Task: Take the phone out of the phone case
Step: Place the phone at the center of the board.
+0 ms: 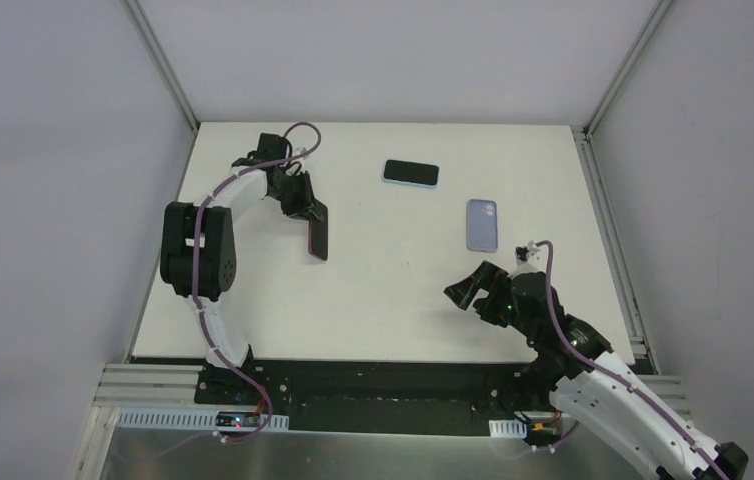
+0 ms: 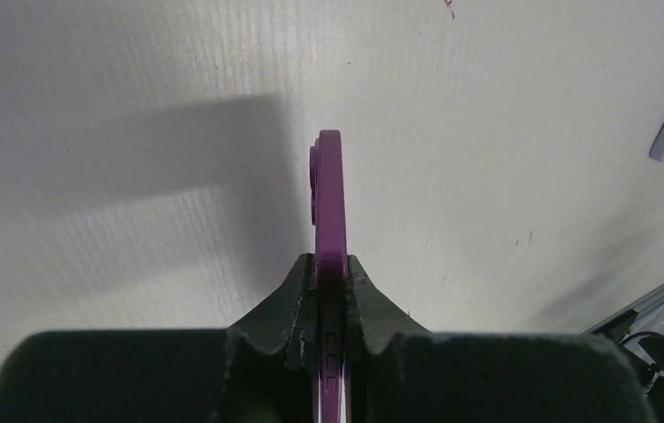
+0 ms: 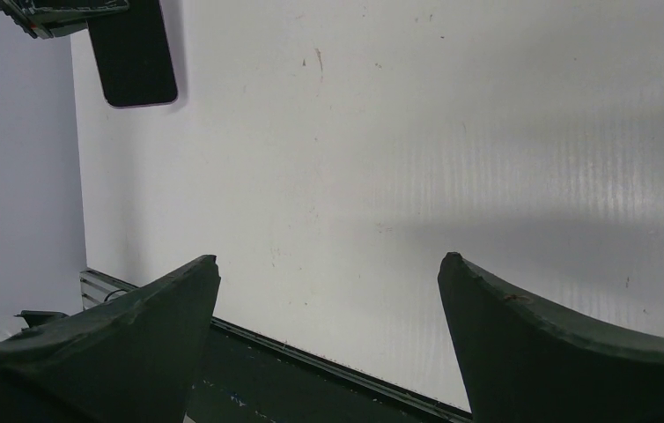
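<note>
The left wrist view shows the purple-cased phone purely edge-on, as a thin purple strip with the camera bump bulging to its left. It is pinched near one end by the left claw, whose jaws are closed tight on its two faces. The top view hides that grip but gives the place: the phone is over the left part of the tabletop. Its long axis runs from the claw toward the near edge, leaning slightly right, and it is turned on edge rather than flat. Whether its far end touches the surface I cannot tell. The right wrist and top views catch its dark screen, facing the right arm. The right claw is spread wide with nothing between its fingers, over the near right. Farther back a black phone and a lavender phone-shaped piece lie flat, apart from both claws.
</note>
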